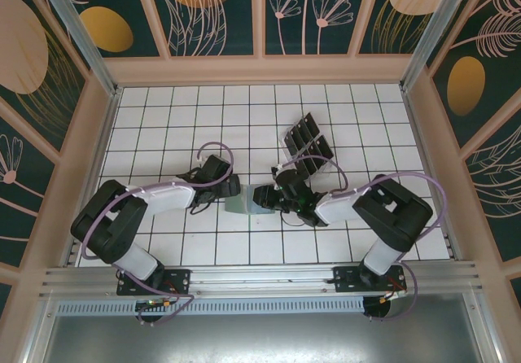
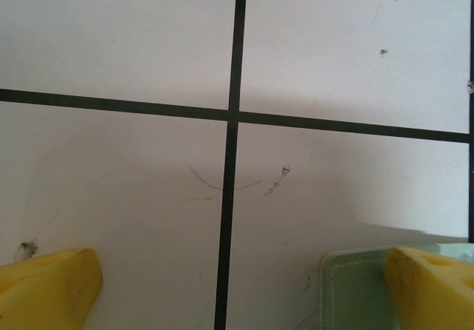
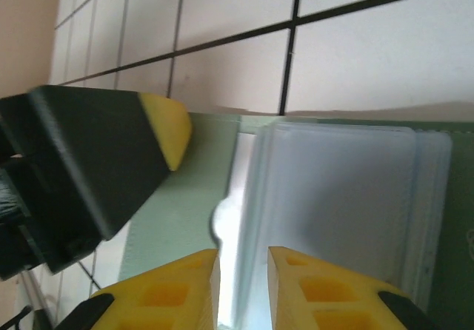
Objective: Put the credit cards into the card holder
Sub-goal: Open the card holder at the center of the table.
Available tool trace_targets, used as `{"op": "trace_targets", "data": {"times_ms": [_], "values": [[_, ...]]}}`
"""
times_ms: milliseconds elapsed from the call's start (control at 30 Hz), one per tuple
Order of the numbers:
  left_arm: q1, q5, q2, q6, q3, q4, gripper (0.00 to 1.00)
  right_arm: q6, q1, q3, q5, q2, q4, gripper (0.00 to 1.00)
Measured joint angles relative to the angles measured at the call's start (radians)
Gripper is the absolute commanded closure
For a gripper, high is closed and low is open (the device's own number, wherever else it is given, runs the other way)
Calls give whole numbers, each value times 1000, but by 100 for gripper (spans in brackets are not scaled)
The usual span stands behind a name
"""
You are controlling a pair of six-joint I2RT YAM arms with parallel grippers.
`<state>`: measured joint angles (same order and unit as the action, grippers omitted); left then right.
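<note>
Card holder [image 3: 178, 219] sits under your right claw [image 3: 243, 260], jaws nearly together, hold unclear; your left claw [image 2: 237, 271] gapes wide, gripping nothing.

White tiled table, two things lying on it

The table [image 1: 163, 119] is a grid of white tiles with black lines, lightly scuffed up close. The sage-green card holder [image 1: 242, 206] lies flat at about 7 o'clock of the table's middle, close in. A slotted tray [image 1: 308, 145] sits out at 2 o'clock, set askew to the grid and well apart from the holder.
</note>
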<state>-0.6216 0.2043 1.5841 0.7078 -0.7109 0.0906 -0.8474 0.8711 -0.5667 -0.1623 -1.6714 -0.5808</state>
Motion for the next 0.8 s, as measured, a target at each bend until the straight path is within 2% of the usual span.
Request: {"op": "trace_targets", "data": {"times_ms": [200, 433, 633, 800], "values": [[3, 32, 48, -21, -46, 11, 1, 1, -21, -48, 4, -64, -10, 77], [76, 29, 84, -70, -83, -19, 1, 11, -39, -134, 8, -118, 14, 77], [106, 25, 90, -108, -135, -19, 1, 31, -39, -188, 14, -113, 54, 76], [106, -6, 49, -117, -159, -10, 1, 39, -34, -189, 38, -43, 122, 74]]}}
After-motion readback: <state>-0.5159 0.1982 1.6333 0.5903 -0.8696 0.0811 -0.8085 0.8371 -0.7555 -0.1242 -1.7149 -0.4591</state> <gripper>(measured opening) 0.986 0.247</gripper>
